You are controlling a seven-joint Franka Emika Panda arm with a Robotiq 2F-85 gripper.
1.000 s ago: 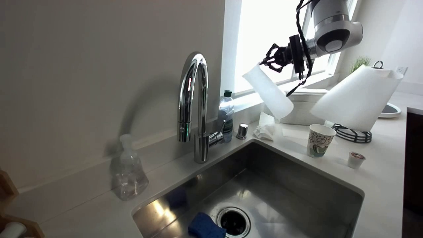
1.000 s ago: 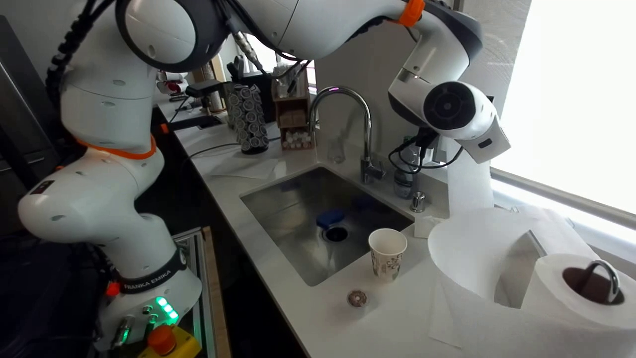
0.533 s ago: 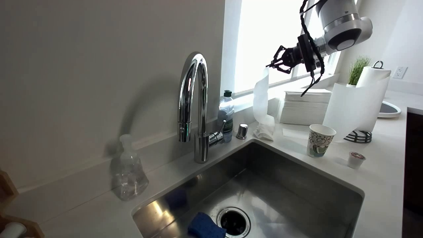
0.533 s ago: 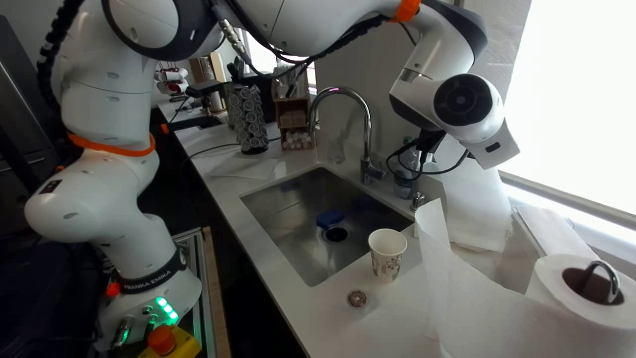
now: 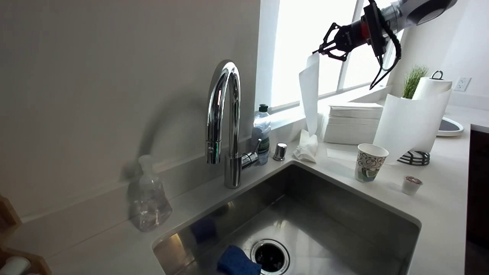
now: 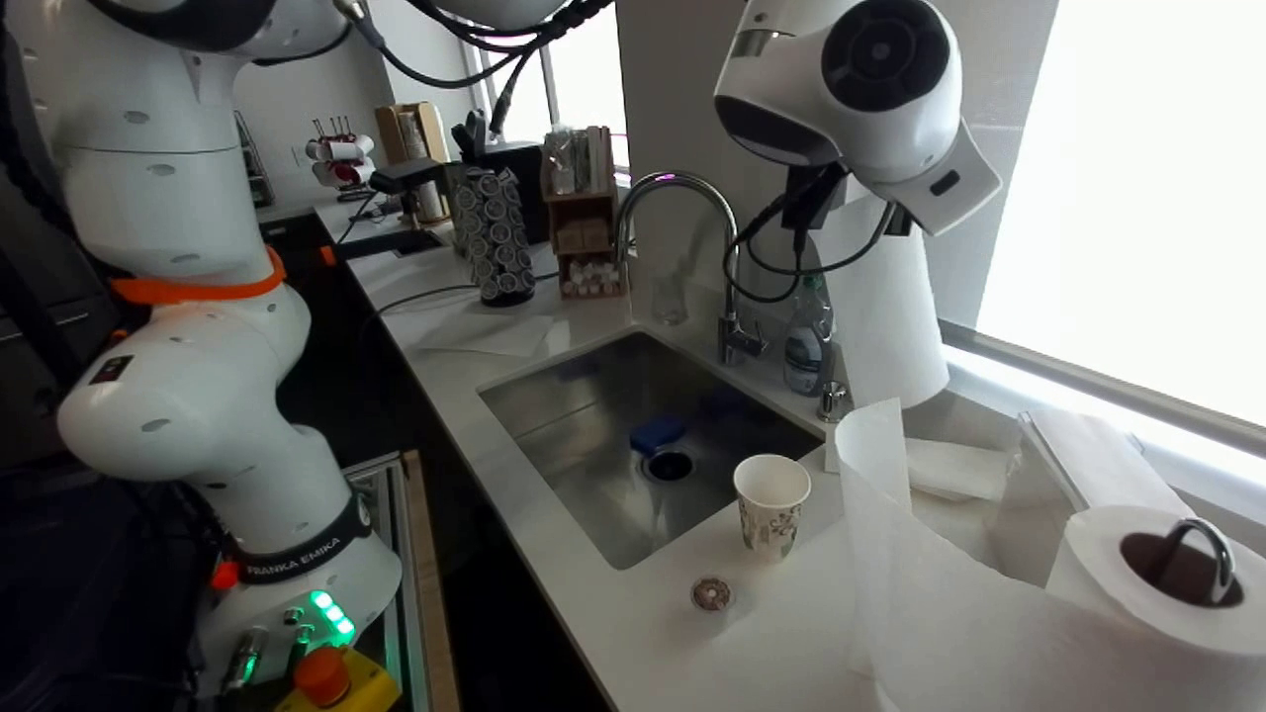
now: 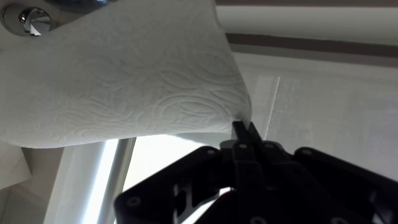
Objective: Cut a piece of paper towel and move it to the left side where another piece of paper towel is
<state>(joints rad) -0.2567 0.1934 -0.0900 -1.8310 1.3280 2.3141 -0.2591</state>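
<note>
"Black two-fingered pincer (image 7: 245,125), up by the bright window (image 5: 294,42): is it holding anything?"

"Yes, it's pinched narrow on one corner of a limp white rectangular sheet of paper towel (image 5: 310,91), embossed with looping curves."

"And where is that sheet?"

"Hanging in mid-air, well apart from the thick white roll of paper towel (image 5: 431,88) on its black wire stand (image 5: 414,160). Its lower end is near a crumpled piece of white paper (image 5: 306,147); I can't tell whether they touch."

"What about the roll?"

"Upright, with a loose white flap (image 5: 397,126) curving out over the smooth pale surface (image 6: 791,643). Between roll and hanging sheet, in an exterior view, sits a white rectangular block (image 5: 355,126) with layered sides."

"Nearer the rectangular stainless-steel sink (image 5: 355,200)?"

"A swirl-printed paper cup (image 5: 369,164) stands upright by its rim, with a small round white pod (image 5: 412,186) near it. Inside the sink, a blue sponge (image 5: 237,261) lies just beside the dark drain (image 5: 269,258)."

"And farther out?"

"Behind the sink rises a tall, curved chrome faucet (image 5: 234,114). Across the sink from the cup, a flat white paper sheet (image 6: 495,334) lies on the surface."
</note>
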